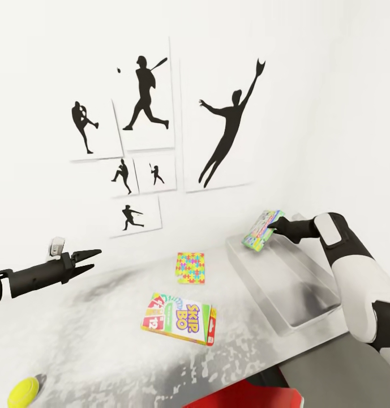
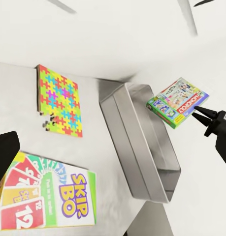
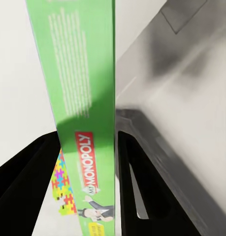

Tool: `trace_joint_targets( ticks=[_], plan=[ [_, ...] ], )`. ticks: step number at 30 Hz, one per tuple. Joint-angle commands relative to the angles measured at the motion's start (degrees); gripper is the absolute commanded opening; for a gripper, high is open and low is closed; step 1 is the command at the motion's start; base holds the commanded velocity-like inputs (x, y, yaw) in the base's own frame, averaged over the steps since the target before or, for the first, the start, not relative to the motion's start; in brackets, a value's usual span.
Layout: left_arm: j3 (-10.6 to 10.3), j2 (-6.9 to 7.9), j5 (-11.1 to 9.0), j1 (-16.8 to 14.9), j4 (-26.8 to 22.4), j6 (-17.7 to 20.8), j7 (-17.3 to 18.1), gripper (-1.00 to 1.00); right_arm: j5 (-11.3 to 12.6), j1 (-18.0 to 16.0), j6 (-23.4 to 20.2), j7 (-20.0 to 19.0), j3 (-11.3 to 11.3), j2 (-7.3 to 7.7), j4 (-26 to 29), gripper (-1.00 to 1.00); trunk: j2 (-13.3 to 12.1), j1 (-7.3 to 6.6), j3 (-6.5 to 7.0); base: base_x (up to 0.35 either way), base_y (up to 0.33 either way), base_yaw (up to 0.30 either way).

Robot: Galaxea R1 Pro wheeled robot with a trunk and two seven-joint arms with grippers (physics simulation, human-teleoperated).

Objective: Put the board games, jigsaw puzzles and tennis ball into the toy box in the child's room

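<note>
My right gripper (image 1: 274, 229) is shut on a green Monopoly board game (image 1: 264, 229), holding it tilted in the air above the far end of the grey toy box (image 1: 296, 289). In the right wrist view the game's green edge (image 3: 88, 123) stands between the dark fingers (image 3: 137, 187). A Skip-Bo board game (image 1: 179, 318) lies flat on the table (image 1: 104, 317), with a jigsaw puzzle (image 1: 190, 267) just behind it. At the near left edge sits the tennis ball (image 1: 23, 394). My left gripper (image 1: 97, 258) hovers open over the table's left side, holding nothing.
The white wall behind the table carries black baseball silhouette pictures (image 1: 146, 93). A red object (image 1: 234, 396) shows below the table's front edge. The left wrist view takes in the puzzle (image 2: 58, 101), the toy box (image 2: 142, 142), the held Monopoly box (image 2: 177, 102) and the Skip-Bo box (image 2: 48, 199).
</note>
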State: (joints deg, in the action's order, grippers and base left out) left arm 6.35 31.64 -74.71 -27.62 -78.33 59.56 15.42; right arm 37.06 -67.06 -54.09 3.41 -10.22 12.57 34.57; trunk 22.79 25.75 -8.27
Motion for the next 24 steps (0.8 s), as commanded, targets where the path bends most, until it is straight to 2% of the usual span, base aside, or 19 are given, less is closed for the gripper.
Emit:
trace_joint_targets(
  ticks=[1,10,24],
  plan=[
    [0.1,0.0,0.5,-0.1,0.0,0.2,0.6,1.0,0.4,-0.1,-0.3,0.4,-0.1,-0.01,-0.1,-1.0,0.1,0.03,-0.22,0.0,0.0,0.0],
    [0.1,0.0,0.5,-0.1,0.0,0.1,0.6,1.0,0.5,-0.7,-3.0,0.4,-0.2,-0.09,-0.2,-1.0,0.1,0.03,-1.07,0.0,0.0,0.0],
    [0.1,0.0,0.5,-0.1,0.0,0.2,0.6,1.0,0.5,-0.8,-4.6,0.4,-0.4,0.01,-0.2,-1.0,0.1,0.03,-2.39,0.0,0.0,0.0]
  ],
)
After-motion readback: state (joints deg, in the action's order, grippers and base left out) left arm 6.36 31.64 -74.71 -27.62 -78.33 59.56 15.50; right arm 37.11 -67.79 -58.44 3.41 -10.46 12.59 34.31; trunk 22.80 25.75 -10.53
